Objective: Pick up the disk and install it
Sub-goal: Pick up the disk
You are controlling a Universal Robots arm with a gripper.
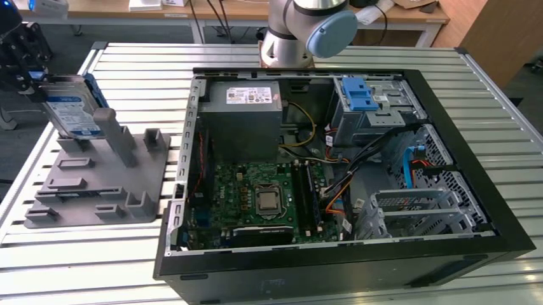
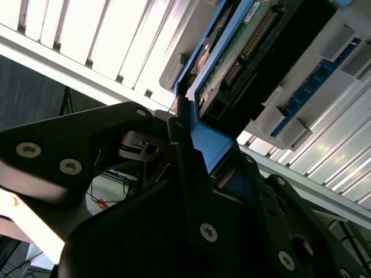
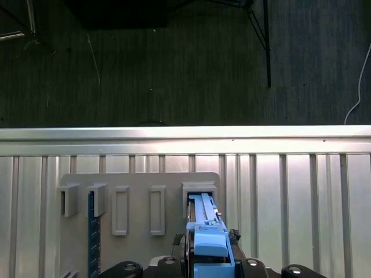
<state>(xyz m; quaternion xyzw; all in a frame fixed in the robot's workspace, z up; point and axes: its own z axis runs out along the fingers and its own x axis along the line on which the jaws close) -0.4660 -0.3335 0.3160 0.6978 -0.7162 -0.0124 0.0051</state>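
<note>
The disk [image 1: 72, 109], silver with a white-and-blue label and blue side rails, stands on edge at the far end of the grey holder block [image 1: 93, 184] at the exterior view's left. My black gripper [image 1: 28, 77] is at its outer end. In the second wrist view the gripper [image 2: 186, 119] is shut on the disk's blue rail end, with the disk's green circuit side [image 2: 232, 58] beyond it. The first wrist view has the blue rail [image 3: 206, 229] rising from between the fingers, over a slot of the holder [image 3: 139, 191].
An open black computer case [image 1: 475, 127] lies on the slatted metal table [image 1: 85, 254], with a blue-latched drive bay [image 1: 360, 95] near the arm's base [image 1: 297, 32]. A blue memory stick [image 3: 91, 231] stands in another holder slot. Beyond the table edge [image 3: 185, 136] is dark floor.
</note>
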